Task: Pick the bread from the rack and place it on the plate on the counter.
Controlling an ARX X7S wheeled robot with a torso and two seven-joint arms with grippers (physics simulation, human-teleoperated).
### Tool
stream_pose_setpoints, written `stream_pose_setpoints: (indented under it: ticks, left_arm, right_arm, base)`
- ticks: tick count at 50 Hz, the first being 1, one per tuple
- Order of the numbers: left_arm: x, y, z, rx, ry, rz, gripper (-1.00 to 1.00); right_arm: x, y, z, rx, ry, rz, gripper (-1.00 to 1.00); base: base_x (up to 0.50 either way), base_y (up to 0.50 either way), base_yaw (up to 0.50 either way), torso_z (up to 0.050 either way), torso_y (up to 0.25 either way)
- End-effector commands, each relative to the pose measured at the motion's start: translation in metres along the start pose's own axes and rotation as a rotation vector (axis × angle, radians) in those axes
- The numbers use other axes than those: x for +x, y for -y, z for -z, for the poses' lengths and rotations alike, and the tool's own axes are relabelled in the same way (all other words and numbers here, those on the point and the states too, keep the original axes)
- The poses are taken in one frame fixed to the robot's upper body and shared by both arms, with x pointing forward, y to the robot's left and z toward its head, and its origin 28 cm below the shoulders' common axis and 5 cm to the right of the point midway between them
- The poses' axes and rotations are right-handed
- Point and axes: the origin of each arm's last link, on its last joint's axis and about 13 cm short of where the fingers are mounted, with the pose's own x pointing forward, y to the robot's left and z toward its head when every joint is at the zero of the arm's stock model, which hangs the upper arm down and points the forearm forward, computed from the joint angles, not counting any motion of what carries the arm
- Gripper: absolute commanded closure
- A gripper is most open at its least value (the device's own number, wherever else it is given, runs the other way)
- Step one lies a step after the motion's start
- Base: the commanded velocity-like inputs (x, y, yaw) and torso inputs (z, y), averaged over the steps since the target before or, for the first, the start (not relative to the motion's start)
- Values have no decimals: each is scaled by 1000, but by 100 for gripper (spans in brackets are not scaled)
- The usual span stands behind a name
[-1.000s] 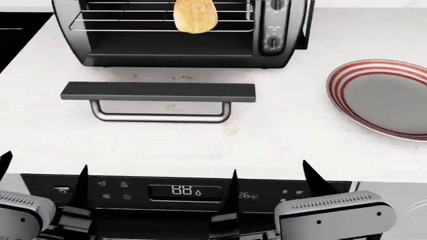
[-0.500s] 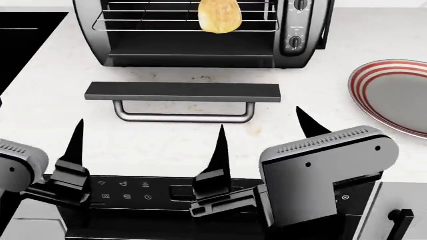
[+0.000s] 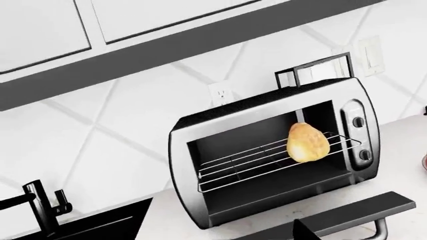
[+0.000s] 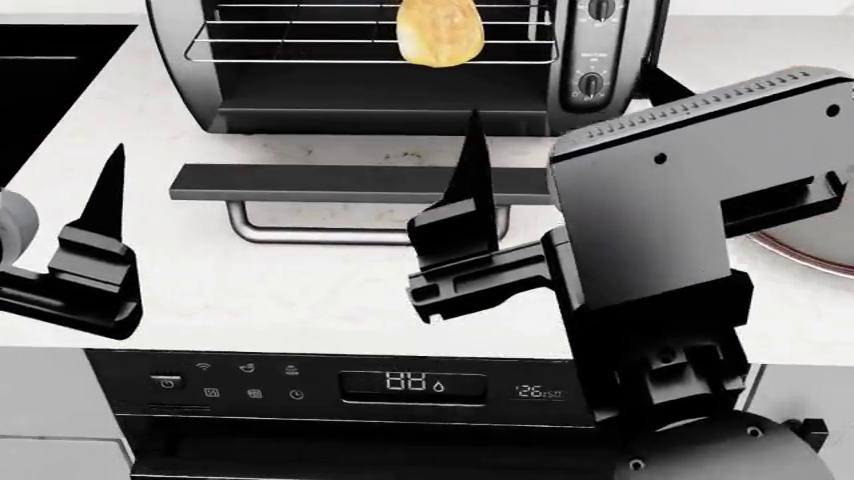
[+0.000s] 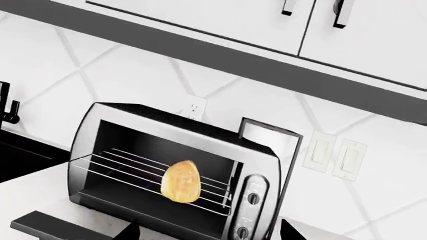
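The golden bread (image 4: 441, 35) stands on the wire rack (image 4: 307, 48) inside the open toaster oven, right of centre. It also shows in the left wrist view (image 3: 307, 142) and the right wrist view (image 5: 181, 181). My right gripper (image 4: 561, 105) is open and empty, raised over the counter (image 4: 267, 280) in front of the oven door. Its arm hides most of the red-ringed plate (image 4: 809, 254). My left gripper (image 4: 40, 165) is open and empty at the left edge, with one finger (image 4: 104, 200) showing.
The black oven door (image 4: 320, 183) lies open flat with its steel handle (image 4: 360, 236) toward me. A black sink (image 4: 47, 75) and a faucet (image 3: 40, 207) are at the left. An appliance control panel (image 4: 400, 385) runs below the counter's front edge.
Both grippers have risen and moved forward toward the oven. The right arm now covers most of the plate. The bread has not moved.
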Motion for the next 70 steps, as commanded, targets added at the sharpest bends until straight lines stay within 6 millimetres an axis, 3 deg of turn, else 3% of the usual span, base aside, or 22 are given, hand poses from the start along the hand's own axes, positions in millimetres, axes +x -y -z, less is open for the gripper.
stream_pose_setpoints:
  ticks: [1, 25, 52, 70]
  left_arm:
    - [-3, -7, -17, -6, 36, -5, -100]
    - [0, -7, -29, 18, 58, -4, -100]
    - [2, -4, -30, 25, 57, 15, -100]
    - [2, -1, -23, 14, 15, -17, -100]
  right_arm:
    - [19, 17, -13, -14, 5, 16, -100]
    - [26, 18, -14, -35, -10, -14, -100]
    - [21, 17, -8, -14, -17, -23, -100]
    - [27, 9, 18, 91, -108, -125, -100]
  base:
    - [0, 0, 0, 48, 90]
    - [243, 0, 0, 47, 90]
    - [286, 0, 0, 47, 90]
    - [48, 0, 0, 11, 20]
